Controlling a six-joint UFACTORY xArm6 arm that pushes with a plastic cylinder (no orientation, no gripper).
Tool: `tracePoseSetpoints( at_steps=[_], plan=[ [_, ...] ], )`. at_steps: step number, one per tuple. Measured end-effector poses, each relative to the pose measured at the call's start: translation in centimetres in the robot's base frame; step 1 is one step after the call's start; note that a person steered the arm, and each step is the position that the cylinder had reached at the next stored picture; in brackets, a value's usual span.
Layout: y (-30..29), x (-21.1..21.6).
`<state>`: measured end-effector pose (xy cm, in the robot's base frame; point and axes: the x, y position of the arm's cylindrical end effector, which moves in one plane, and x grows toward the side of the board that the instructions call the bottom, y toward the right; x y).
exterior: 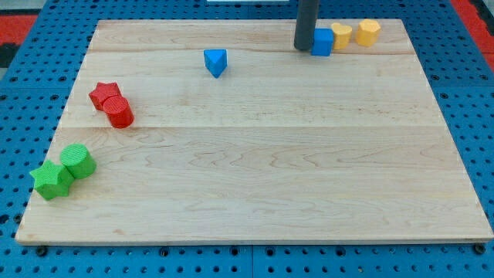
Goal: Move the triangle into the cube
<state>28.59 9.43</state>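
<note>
A blue triangle (pixel 216 62) lies on the wooden board (pixel 255 154) towards the view's top, left of centre. A blue cube (pixel 323 42) sits at the view's top right of centre. My rod comes down from the top edge and my tip (pixel 303 48) rests against the cube's left side. The triangle is well to the left of my tip, apart from it.
Two yellow blocks (pixel 341 35) (pixel 368 32) sit just right of the blue cube. A red star (pixel 103 95) and a red cylinder (pixel 119 113) touch at the left. A green cylinder (pixel 78 161) and a green star (pixel 52 180) sit at the lower left.
</note>
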Motion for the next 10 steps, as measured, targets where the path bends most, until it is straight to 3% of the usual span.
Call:
tracePoseSetpoints(
  at_steps=[1,2,4,5,6,9,10],
  plan=[
    [-1.5,5.5],
    [-9.5,8.1],
    [-16.8,1.9],
    [-17.4,1.3],
    [-24.5,0.9],
    [-1.7,-2.9],
    [-7.6,2.5]
  ],
)
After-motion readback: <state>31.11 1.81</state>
